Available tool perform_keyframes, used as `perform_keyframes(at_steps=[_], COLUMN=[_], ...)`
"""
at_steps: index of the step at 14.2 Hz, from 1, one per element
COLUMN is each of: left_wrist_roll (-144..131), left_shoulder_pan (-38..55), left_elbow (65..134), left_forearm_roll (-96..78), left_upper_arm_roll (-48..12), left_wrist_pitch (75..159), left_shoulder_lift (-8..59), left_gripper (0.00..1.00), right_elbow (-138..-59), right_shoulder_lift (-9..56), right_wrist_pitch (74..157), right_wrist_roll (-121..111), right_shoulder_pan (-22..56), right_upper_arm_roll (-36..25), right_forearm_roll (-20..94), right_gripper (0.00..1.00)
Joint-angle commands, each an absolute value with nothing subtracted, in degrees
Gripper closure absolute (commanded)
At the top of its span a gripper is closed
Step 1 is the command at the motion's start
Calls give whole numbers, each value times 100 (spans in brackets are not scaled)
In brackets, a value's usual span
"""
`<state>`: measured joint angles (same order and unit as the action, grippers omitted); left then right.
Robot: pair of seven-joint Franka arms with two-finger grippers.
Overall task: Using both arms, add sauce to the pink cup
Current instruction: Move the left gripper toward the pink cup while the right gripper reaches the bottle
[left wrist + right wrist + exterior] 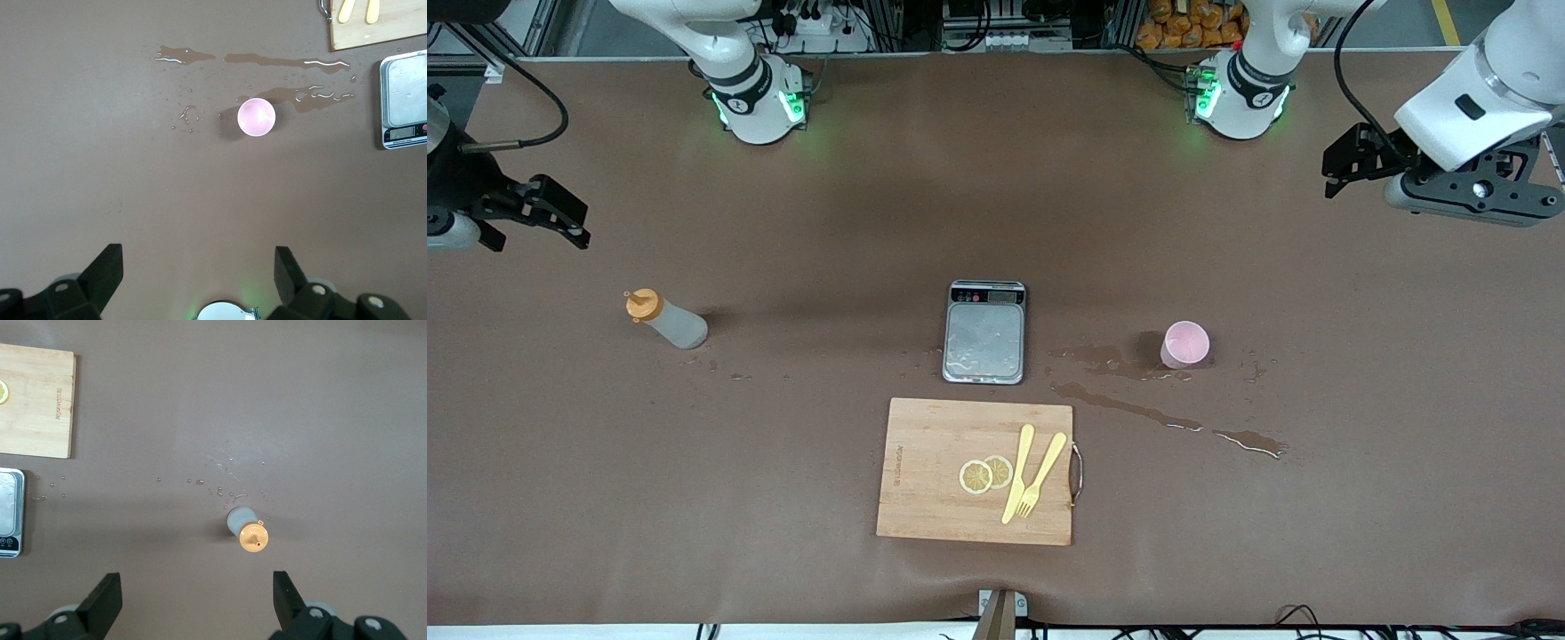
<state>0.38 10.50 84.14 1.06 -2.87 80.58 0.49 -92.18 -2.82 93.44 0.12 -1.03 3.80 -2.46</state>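
Note:
The sauce bottle (667, 322), translucent grey-white with an orange cap, stands upright on the brown table toward the right arm's end. It also shows in the right wrist view (248, 528). The pink cup (1184, 345) stands upright beside the scale, toward the left arm's end, and shows in the left wrist view (256, 117). My right gripper (580, 227) is open and empty in the air, apart from the bottle; its jaws frame bare table (197, 583). My left gripper (1332, 175) is open and empty in the air, well apart from the cup (199, 257).
A small digital scale (984, 332) lies at the table's middle. Nearer the front camera lies a wooden cutting board (925, 471) with two lemon slices, a yellow knife and fork. Wet streaks of spilled liquid (1165, 418) lie around the cup, and droplets near the bottle.

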Motion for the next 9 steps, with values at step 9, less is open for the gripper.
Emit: perform_keyframes(at_steps=[9], left_wrist_roll=[106], left_shoulder_pan=[1020], left_elbow=[8376], left_forearm_roll=[-35], left_upper_arm_roll=[-281], left_wrist_pitch=[7972], left_shoulder_lift=[44], left_gripper=[0], right_elbow=[-9246], right_shoulder_lift=[-282], right_wrist_pitch=[9369], right_wrist_roll=[62], right_shoulder_pan=[-18], right_upper_arm_roll=[352], right_forearm_roll=[-543], right_gripper=[0])
